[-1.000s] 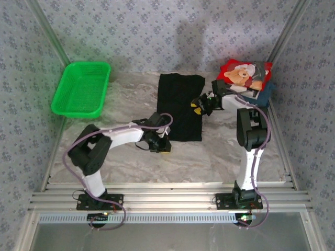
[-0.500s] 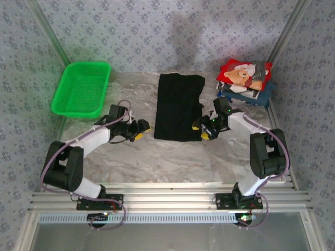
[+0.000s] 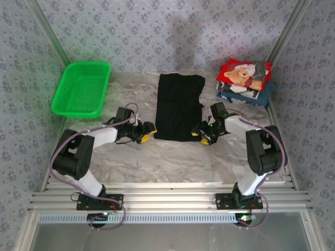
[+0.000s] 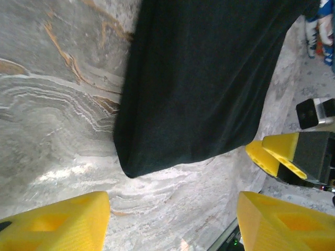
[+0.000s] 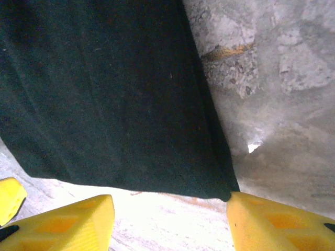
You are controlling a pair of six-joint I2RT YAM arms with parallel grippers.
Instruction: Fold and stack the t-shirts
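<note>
- Item in work: plain black cloth t-shirt, lying flat mid-counter as a long narrow rectangle, its short near edge toward the arms. It looks already folded in lengthwise.
- Finished items: a pile at the far right corner, with a folded red t-shirt with teddy-bear print on top and folded white and dark blue shirts beneath.
- Left gripper: yellow fingers spread wide, nothing held. It sits low over the counter just beside the shirt's near left corner.
- Right gripper: likewise spread wide and empty, at the near right corner, which lies just ahead of its fingers.
- Outstanding, by judgement: take both near corners, fold the black shirt crosswise, then carry it onto the pile. The task looks well advanced, with one shirt remaining.
- Surface: grey marbled counter with rust-brown veins, smooth and glossy under the light.
- Room: pale blue-grey patterned walls on three sides, and a green plastic mesh basket at the far left.
</note>
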